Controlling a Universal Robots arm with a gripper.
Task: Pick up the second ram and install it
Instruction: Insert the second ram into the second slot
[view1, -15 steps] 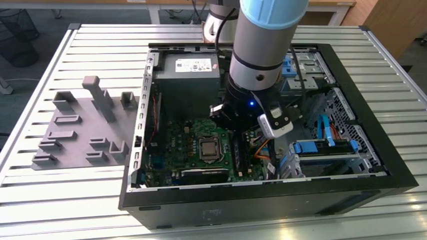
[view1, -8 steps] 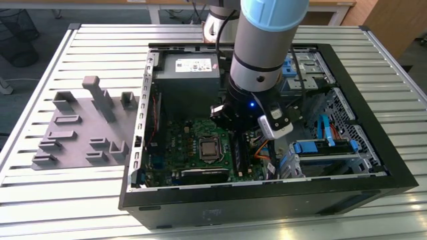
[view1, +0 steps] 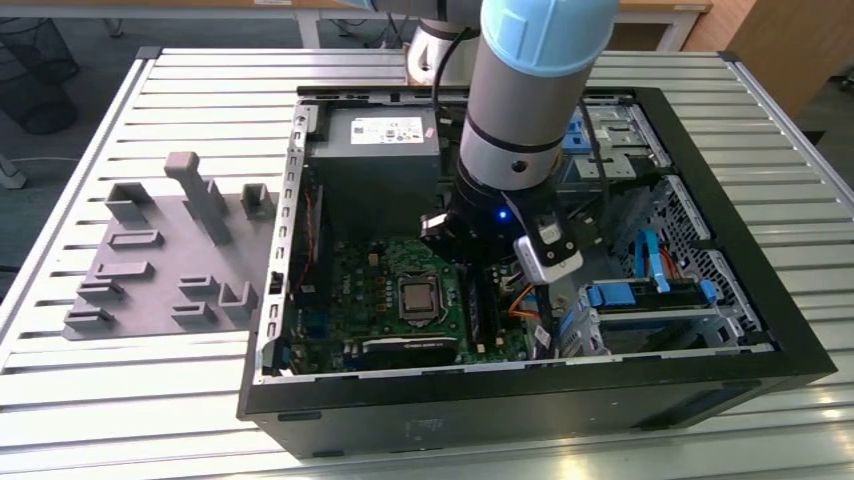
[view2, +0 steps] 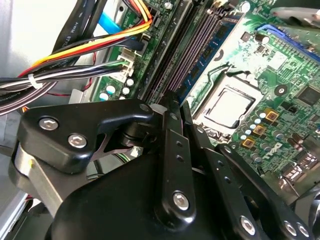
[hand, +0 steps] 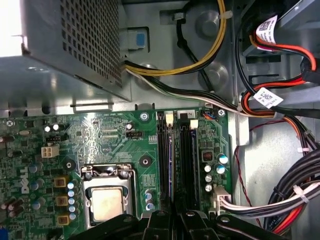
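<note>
- Right, the black two-finger gripper is down inside the open black computer case, in the middle of the exterior view, right of centre.
- The fingers look drawn together on the second ram, a long thin blue memory stick seen edge-on. In both wrist views it runs straight out from the fingertips along the long black memory slots.
- The stick lies in line with one slot on the green motherboard. From here I can't tell whether it is seated or only resting on top.
- To do this well, as I judge it: keep the stick square to the slot along its whole length and press evenly, not from one end. A tilt would jam one corner while the other rides high.
- Check the end latches too; they are too small here to read.
- Watch the bundle of black, red and white cables beside the slots, and the square silver processor socket on the other side. Both are near the gripper.
- Pose: the grey and light-blue robot arm drops in from the upper centre of the exterior view, nearly vertical, with the wrist pointing down over the board.
</note>
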